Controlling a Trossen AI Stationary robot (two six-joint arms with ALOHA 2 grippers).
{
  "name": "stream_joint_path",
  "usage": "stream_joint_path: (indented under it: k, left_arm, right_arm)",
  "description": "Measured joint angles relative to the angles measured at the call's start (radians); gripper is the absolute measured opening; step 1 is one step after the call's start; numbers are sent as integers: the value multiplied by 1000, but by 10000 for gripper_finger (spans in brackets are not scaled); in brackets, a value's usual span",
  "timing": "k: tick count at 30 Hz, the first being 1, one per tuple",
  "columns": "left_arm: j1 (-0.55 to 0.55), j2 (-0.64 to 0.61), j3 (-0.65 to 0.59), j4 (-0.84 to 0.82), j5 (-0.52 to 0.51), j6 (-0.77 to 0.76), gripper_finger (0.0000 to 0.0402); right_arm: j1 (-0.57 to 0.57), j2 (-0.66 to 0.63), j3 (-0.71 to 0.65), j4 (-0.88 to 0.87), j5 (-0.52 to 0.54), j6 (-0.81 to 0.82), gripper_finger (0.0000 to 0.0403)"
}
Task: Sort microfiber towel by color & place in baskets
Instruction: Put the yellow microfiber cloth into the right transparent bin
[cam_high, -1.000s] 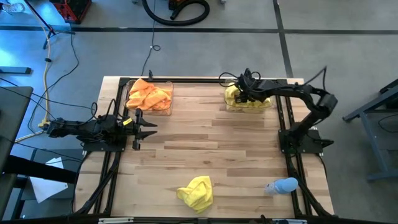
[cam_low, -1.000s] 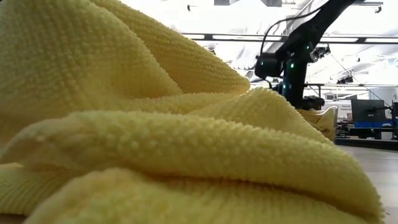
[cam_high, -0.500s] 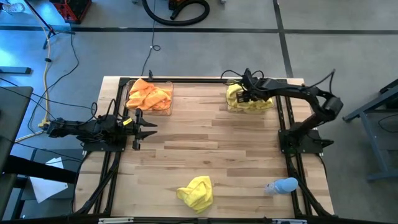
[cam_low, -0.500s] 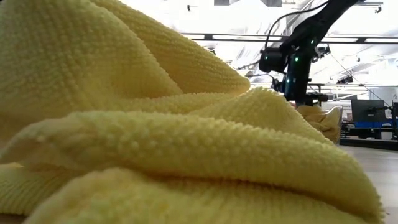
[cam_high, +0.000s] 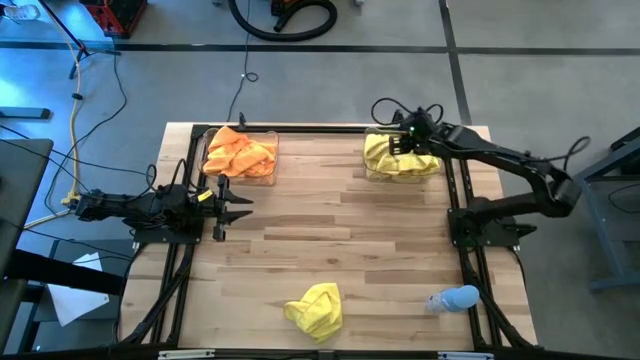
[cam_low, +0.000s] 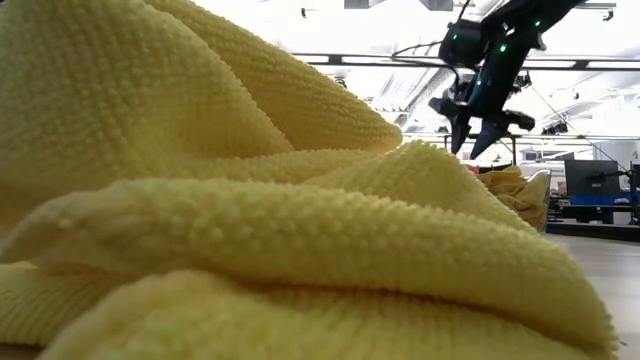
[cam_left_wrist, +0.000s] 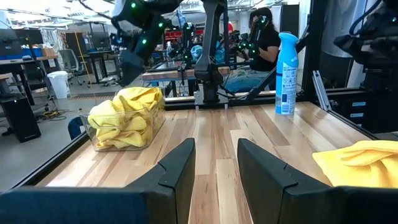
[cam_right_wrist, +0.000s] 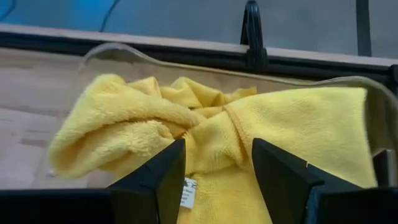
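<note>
Orange towels (cam_high: 240, 153) fill the clear basket (cam_high: 270, 172) at the far left of the table. Yellow towels (cam_high: 398, 158) (cam_right_wrist: 205, 134) lie heaped in the other clear basket (cam_high: 368, 172) (cam_left_wrist: 155, 118) at the far right. One more yellow towel (cam_high: 315, 308) (cam_low: 250, 230) (cam_left_wrist: 364, 155) lies crumpled on the table near its near edge. My right gripper (cam_high: 402, 140) (cam_low: 473, 135) (cam_right_wrist: 214, 171) hangs open just above the yellow heap, touching nothing. My left gripper (cam_high: 235, 210) (cam_left_wrist: 214, 162) waits open at the table's left side, level, pointing right.
A pale blue spray bottle (cam_high: 455, 298) (cam_left_wrist: 286, 74) stands near the table's near right corner. Bare wood (cam_high: 340, 230) stretches between the baskets and the loose yellow towel. A black frame (cam_high: 320, 128) runs along the far edge. A person (cam_left_wrist: 264, 31) sits in the room beyond.
My right gripper has risen from down in the yellow basket to a spot above the heap, shifting slightly toward the far right, while its elbow has swung out to the right. The yellow towels stay in the basket. The left arm has kept still.
</note>
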Motion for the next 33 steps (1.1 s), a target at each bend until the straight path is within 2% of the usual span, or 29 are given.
stream_joint_path:
  k: [7,13,22,33]
  left_arm:
    - [0,0,0,0,0,0,108]
    - [0,0,0,0,0,0,108]
    - [0,0,0,0,0,0,108]
    - [0,0,0,0,0,0,108]
  right_arm:
    - [27,-91,0,-38,7,-14,181]
    - [129,-149,0,-48,16,-30,181]
    - [380,-172,0,-46,16,55,181]
    - [786,-151,2,8,40,174,181]
